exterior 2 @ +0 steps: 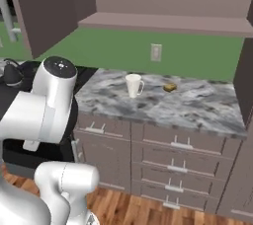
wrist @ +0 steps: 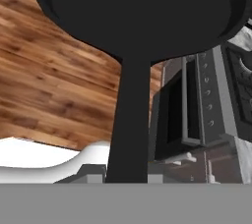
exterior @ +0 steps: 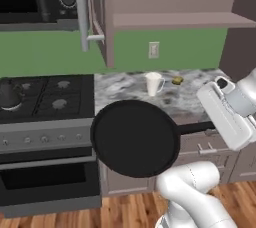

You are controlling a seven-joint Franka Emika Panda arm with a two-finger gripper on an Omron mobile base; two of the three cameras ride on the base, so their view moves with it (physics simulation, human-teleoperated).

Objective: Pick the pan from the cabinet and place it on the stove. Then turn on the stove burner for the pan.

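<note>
Clamped by the gripper (exterior: 212, 127) on its thin handle, flat round black frying pan (exterior: 135, 137) held level in front of the counter, short of the black gas stove (exterior: 47, 97), clear of the white mug (exterior: 153, 83).

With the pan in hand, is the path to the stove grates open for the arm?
Probably yes. The gripper is shut on the pan by its handle, held in front of the counter edge just right of the stove. Only the kettle sits on the far-left grate; the nearer burners look free.
</note>
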